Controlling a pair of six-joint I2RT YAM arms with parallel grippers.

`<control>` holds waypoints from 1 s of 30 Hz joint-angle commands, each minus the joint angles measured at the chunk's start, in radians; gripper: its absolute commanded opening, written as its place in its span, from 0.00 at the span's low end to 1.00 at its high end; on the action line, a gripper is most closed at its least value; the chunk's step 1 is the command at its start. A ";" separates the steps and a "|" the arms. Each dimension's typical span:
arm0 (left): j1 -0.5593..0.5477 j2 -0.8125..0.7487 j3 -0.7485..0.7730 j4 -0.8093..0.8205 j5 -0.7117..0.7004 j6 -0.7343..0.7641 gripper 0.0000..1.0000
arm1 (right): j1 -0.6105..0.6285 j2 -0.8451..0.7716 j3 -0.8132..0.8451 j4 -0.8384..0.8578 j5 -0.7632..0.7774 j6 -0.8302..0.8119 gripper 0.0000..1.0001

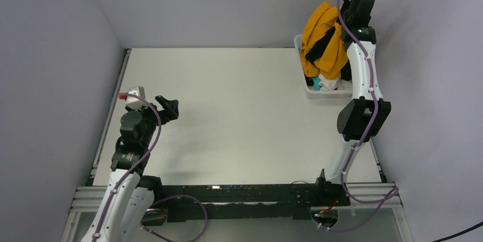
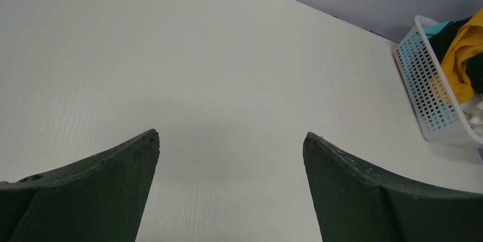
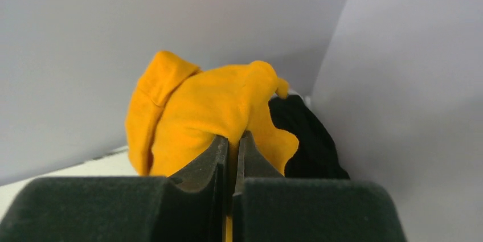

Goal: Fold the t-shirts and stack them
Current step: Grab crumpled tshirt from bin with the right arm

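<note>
My right gripper [image 3: 234, 135] is shut on the mustard-orange t-shirt [image 3: 199, 108] and holds it lifted above the white basket [image 1: 301, 77] at the far right; in the top view the shirt [image 1: 319, 28] hangs from the gripper [image 1: 344, 11]. A black t-shirt [image 3: 305, 134] hangs tangled with it [image 1: 326, 41]. Teal cloth [image 1: 315, 82] and white cloth lie in the basket. My left gripper [image 1: 165, 107] is open and empty over the bare table at the left; its fingers [image 2: 114, 185] frame only table. The shirts and basket [image 2: 424, 88] also show at the left wrist view's right edge.
The white table [image 1: 228, 111] is bounded by grey walls at the back and both sides. A black rail [image 1: 239, 196] with the arm bases runs along the near edge. The basket stands against the right wall.
</note>
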 commanded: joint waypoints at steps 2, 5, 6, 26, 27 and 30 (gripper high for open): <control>0.004 0.009 0.017 0.021 -0.004 0.002 0.99 | -0.025 0.033 -0.075 0.026 0.248 0.025 0.03; 0.004 0.014 0.012 0.028 -0.005 0.003 0.99 | -0.034 0.070 -0.070 -0.038 0.352 0.023 0.04; 0.004 0.016 0.011 0.031 -0.004 0.003 0.99 | -0.038 0.075 -0.076 -0.050 0.372 0.022 0.04; 0.004 0.068 0.020 0.056 0.006 0.009 0.99 | 0.191 -0.021 -0.248 -0.020 -0.001 -0.700 1.00; 0.003 0.070 0.020 0.054 0.006 0.009 0.99 | 0.191 0.012 -0.213 -0.029 0.022 -0.675 1.00; 0.004 0.074 0.021 0.055 0.003 0.011 0.99 | 0.201 0.109 -0.104 -0.090 0.040 -0.653 1.00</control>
